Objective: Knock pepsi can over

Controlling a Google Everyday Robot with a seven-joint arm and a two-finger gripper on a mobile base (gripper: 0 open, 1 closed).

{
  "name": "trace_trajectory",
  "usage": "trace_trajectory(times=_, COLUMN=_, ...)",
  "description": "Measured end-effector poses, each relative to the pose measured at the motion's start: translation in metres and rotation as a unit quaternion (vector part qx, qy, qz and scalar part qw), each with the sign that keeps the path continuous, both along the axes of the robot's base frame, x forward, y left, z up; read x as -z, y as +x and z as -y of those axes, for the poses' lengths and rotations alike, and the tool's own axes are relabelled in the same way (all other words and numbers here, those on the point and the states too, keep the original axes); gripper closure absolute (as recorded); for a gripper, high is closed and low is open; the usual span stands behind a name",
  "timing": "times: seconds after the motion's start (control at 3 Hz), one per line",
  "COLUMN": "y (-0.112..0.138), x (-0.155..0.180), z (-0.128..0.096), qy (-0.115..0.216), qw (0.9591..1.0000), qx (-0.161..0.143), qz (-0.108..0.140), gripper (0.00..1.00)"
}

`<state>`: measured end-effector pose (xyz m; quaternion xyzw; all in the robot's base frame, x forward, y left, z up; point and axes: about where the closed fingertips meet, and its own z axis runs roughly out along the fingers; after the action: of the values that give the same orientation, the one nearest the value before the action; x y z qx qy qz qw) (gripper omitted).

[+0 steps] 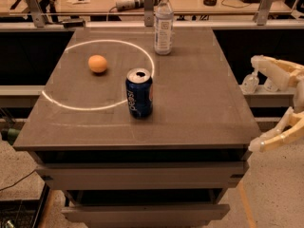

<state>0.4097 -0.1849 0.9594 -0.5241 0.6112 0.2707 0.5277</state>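
We hold our claw (255,103) spread wide, empty, right of the counter (204,113), well apart from the upright can (139,93).

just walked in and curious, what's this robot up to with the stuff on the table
The robot's gripper hangs beyond the right edge of the table, fingers spread open, holding nothing. The pepsi can stands upright near the front middle of the table, untouched and not yet knocked over. An orange sits to its left, and a water bottle stands at the back.
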Motion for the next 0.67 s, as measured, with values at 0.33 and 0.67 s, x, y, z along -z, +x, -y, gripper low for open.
trace_trajectory(times=0.33, y=0.000, x=0.000, z=0.000, qy=0.000, qw=1.0000, qx=0.000, qz=0.000, gripper=0.00)
trace_trajectory(times=0.67, y=0.008, x=0.007, z=-0.013, qy=0.016, qw=0.9998, qx=-0.014, qz=0.003, gripper=0.00)
